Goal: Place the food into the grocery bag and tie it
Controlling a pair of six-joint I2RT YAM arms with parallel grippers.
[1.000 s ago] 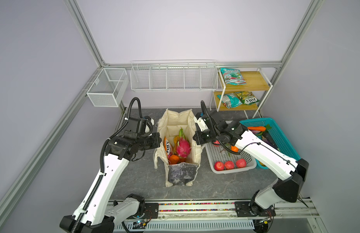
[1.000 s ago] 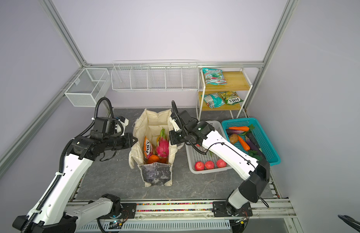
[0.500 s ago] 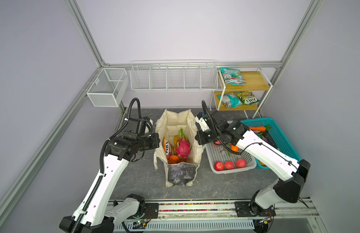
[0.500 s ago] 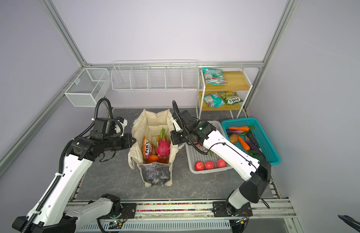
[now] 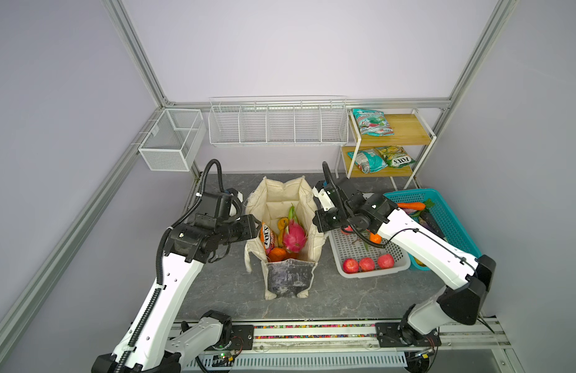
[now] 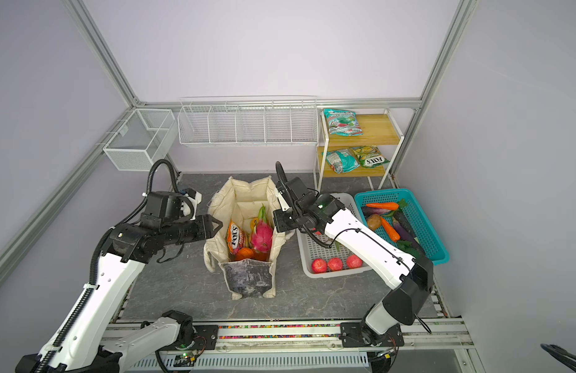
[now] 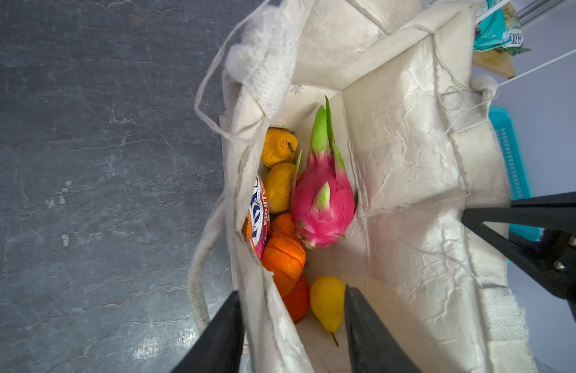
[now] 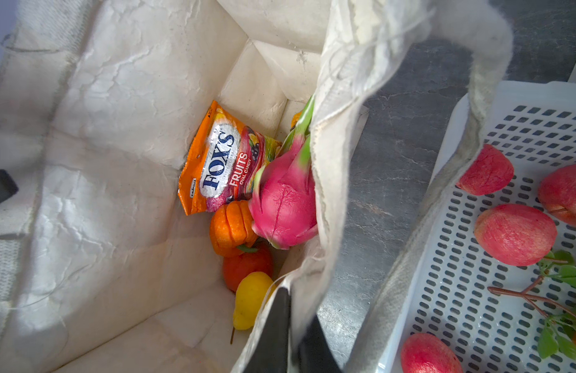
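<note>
A: What does the left gripper (image 5: 256, 222) do at the left wall of the grocery bag (image 5: 280, 197)?

B: Its jaws stand apart, one outside the cloth and one inside, as the left wrist view shows. The wall passes between them, but they do not pinch it. I think it is there so that this side does not fall inward.

A: And the food, where is it?

B: All at the bottom of the bag. The snack packet (image 5: 267, 235) leans on the left wall. The dragon fruit (image 5: 293, 237) lies beside it, green tips to the back. The large orange (image 7: 285, 255) is under them. The small yellow pear-like fruit (image 7: 327, 300) is just beside the inner jaw. So the packing looks finished to me, and the tying is not yet done.

A: And the right side?

B: The right gripper (image 5: 317, 222) is closed on the rim of the right wall, and I believe it holds the mouth wide. One loop handle (image 8: 486, 58) hangs outside, over the edge of the white basket (image 5: 375, 274), where red fruits lie. I judge that the handles must be taken next.
</note>
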